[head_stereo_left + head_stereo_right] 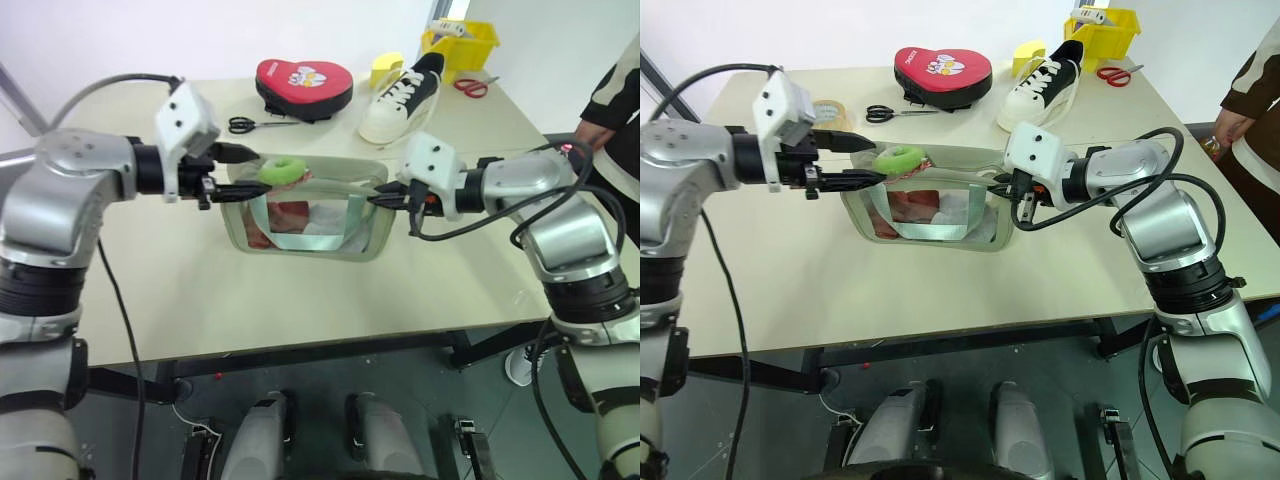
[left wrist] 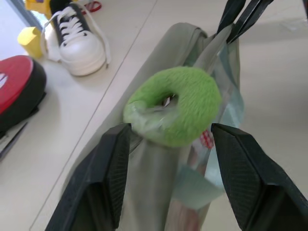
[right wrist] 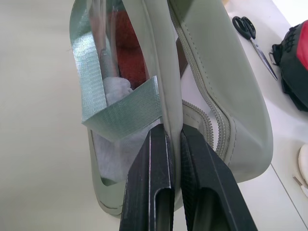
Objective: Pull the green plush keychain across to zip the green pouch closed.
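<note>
Left wrist view: left gripper [image 2: 168, 178] spread open, its two black fingers [image 2: 103, 187] flanking the green plush keychain [image 2: 173, 106] without touching it (ring sits at twelve o'clock from the fingers). Right gripper [image 3: 174, 183] pinched shut on the green pouch [image 1: 300, 215] rim at the end opposite the keychain, holding it up off the table [image 1: 300, 310]. Keychain rides the pouch's top edge, near the left end. Red heart case [image 1: 303, 85] and sneaker [image 1: 402, 95] lie at twelve o'clock beyond, close together.

Risk, as judged: closing off-centre squeezes only fuzz, which slips; a hard pull could drag the pouch from the right grip.
</note>
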You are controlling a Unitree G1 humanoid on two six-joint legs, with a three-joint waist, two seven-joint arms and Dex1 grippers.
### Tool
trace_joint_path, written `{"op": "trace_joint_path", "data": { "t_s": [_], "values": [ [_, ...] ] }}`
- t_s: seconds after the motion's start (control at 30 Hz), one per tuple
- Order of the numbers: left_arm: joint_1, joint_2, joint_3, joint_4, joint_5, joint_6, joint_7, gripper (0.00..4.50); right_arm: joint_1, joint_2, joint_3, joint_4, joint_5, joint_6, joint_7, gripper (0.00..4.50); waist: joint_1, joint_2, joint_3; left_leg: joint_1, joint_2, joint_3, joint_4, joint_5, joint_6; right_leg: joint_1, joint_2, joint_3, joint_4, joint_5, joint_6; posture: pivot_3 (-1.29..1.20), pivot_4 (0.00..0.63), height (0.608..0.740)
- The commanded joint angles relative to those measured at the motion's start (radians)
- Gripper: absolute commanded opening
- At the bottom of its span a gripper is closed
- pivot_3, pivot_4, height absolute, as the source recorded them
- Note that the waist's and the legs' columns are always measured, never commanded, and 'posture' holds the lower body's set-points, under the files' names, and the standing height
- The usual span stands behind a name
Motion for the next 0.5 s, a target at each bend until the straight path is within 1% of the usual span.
{"op": "trace_joint_path", "data": {
  "t_s": [0.03,0.13,0.27,0.33,0.43,0.47,0.5],
  "values": [
    [0.057,0.063,0.069,-0.013,0.013,-0.021,-0.006,2.95,-0.012,0.006,0.004,-0.010,0.005,-0.011,0.004,0.00,-0.001,0.000,0.000,0.000,0.000,0.000,0.000,0.000,0.000,0.000,0.000,0.000,0.000,0.000,0.000,0.00,0.150,0.740],
    [0.134,0.075,0.071,-0.032,0.020,-0.032,0.006,2.95,-0.012,0.005,0.003,-0.013,0.006,-0.009,0.006,0.00,0.002,0.000,0.000,0.000,0.000,0.000,0.000,0.000,0.000,0.000,0.000,0.000,0.000,0.000,0.000,0.00,0.150,0.740],
    [0.189,0.053,0.028,-0.035,0.089,-0.104,0.039,2.95,-0.014,0.006,0.006,-0.015,0.006,-0.008,0.007,0.00,0.005,0.000,0.000,0.000,0.000,0.000,0.000,0.000,-0.001,0.000,-0.001,0.000,-0.001,0.000,0.000,0.00,0.150,0.740],
    [0.186,-0.018,0.011,-0.001,0.111,-0.124,0.100,2.95,-0.020,0.006,0.013,-0.015,0.005,-0.007,0.014,0.00,0.007,0.000,0.000,0.000,0.000,0.000,0.000,-0.001,-0.002,0.000,-0.002,0.000,-0.001,0.000,0.000,0.00,0.150,0.740],
    [0.188,-0.053,0.021,0.009,0.111,-0.127,0.110,2.95,-0.025,0.004,0.015,-0.013,0.004,-0.005,0.019,0.00,0.006,0.000,0.000,0.000,0.000,0.000,0.000,-0.001,-0.002,0.001,-0.002,0.000,-0.001,0.000,-0.001,0.00,0.150,0.740],
    [0.191,-0.053,0.027,0.007,0.108,-0.127,0.102,2.44,-0.026,0.004,0.015,-0.012,0.004,-0.005,0.020,0.00,0.002,0.000,0.000,0.000,0.000,0.000,0.000,-0.001,-0.001,0.000,-0.002,0.000,-0.001,0.000,0.000,0.00,0.150,0.740],
    [0.195,-0.051,0.030,0.005,0.108,-0.128,0.097,2.06,-0.027,0.004,0.015,-0.011,0.003,-0.005,0.019,0.00,0.001,0.000,0.000,-0.001,0.000,0.000,0.000,-0.001,-0.001,-0.001,-0.002,0.000,-0.001,0.000,0.000,0.00,0.150,0.740]
  ]
}}
